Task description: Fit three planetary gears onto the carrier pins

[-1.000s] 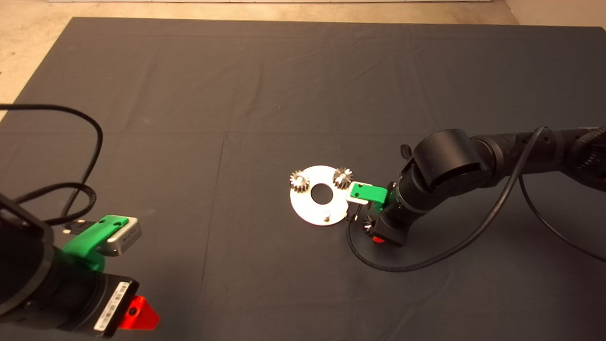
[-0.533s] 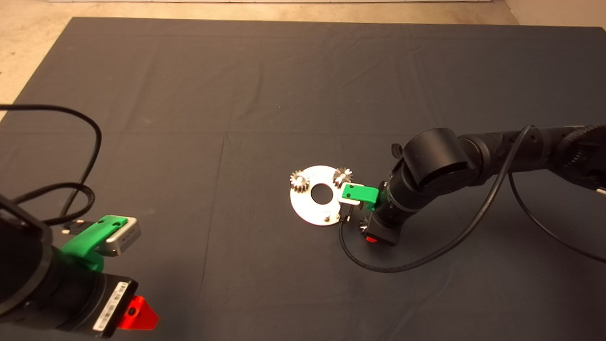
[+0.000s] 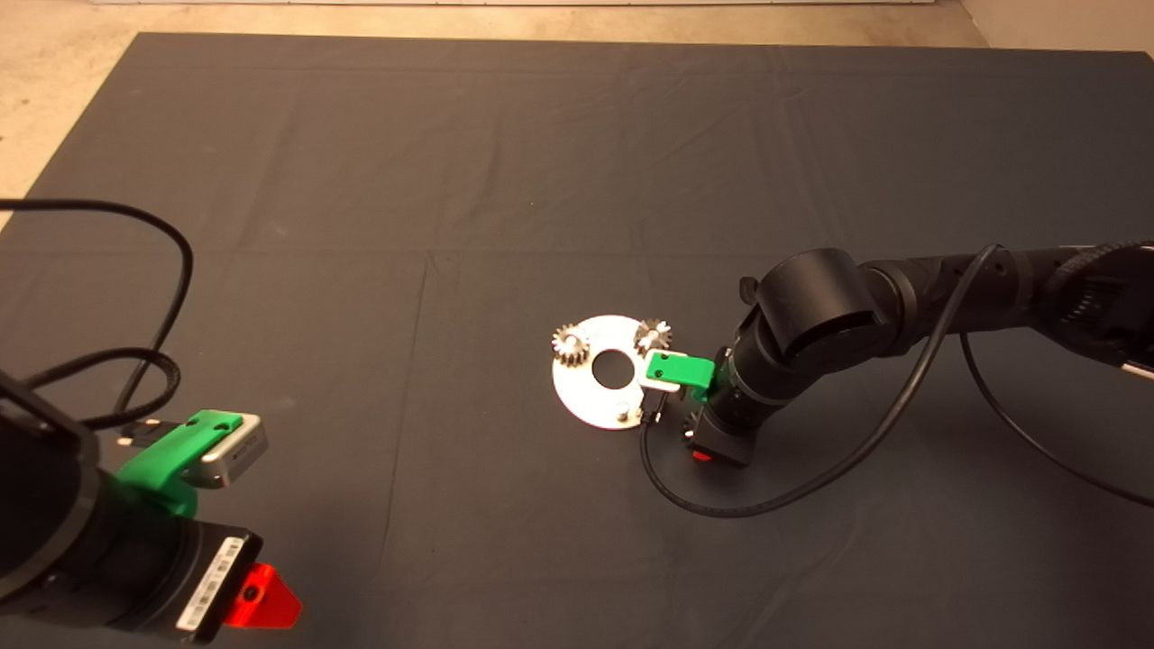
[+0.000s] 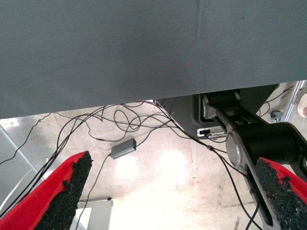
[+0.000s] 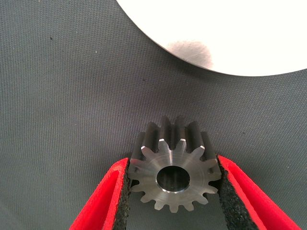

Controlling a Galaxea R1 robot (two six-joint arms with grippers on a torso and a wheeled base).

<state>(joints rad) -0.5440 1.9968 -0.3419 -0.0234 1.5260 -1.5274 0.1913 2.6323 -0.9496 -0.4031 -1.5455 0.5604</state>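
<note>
Right gripper [image 5: 173, 191] moved closer, gripping third gear [image 5: 173, 165]

Steel showing against cloth

Between the rough black pads [image 5: 229, 201], the gear [image 5: 173, 178] is gleaming as machined steel (finely brushed face); beyond the fingertips, the disc [image 5: 230, 33] is glaring smooth over the matt woven mat [image 5: 62, 96].

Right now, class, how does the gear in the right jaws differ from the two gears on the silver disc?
The held gear is clamped in the right gripper above the mat, beside the disc; the two gears sit on the disc. The third pin is bare. All three are toothed steel.
</note>
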